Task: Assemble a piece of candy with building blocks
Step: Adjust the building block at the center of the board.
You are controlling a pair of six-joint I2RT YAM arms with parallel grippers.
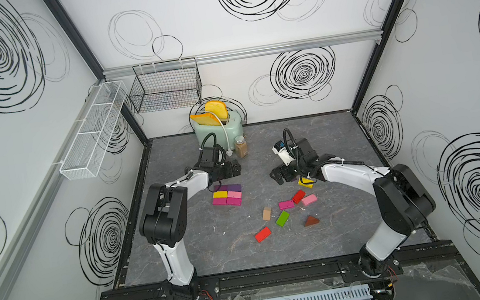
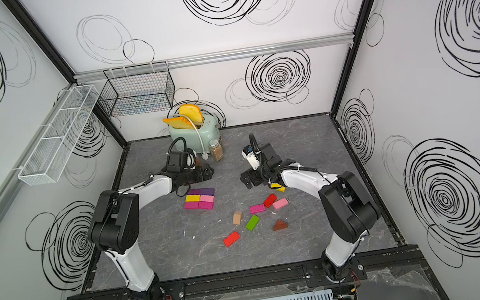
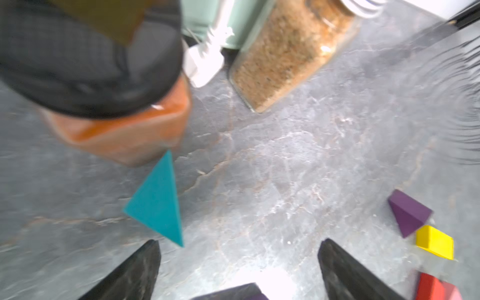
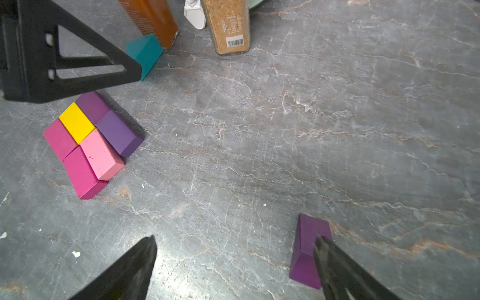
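Several building blocks form a flat cluster (image 1: 227,195) (image 2: 200,199) (image 4: 91,140): purple, yellow, pink and magenta bricks laid side by side. My left gripper (image 1: 236,168) (image 3: 239,242) hovers open just behind the cluster, over bare table. A teal triangle (image 3: 158,205) (image 4: 144,53) lies just ahead of one of its fingertips. My right gripper (image 1: 276,177) (image 4: 235,239) is open and holds nothing. A purple triangle (image 4: 309,249) (image 3: 407,214) lies at one of its fingertips, partly hidden by that finger.
Loose blocks lie front right: red brick (image 1: 262,234), green brick (image 1: 282,218), tan block (image 1: 267,214), brown triangle (image 1: 311,221), magenta, red and pink bricks (image 1: 298,196), yellow brick (image 1: 305,183). A mint toaster (image 1: 218,128) and two spice jars (image 4: 226,26) (image 3: 124,135) stand behind the left gripper.
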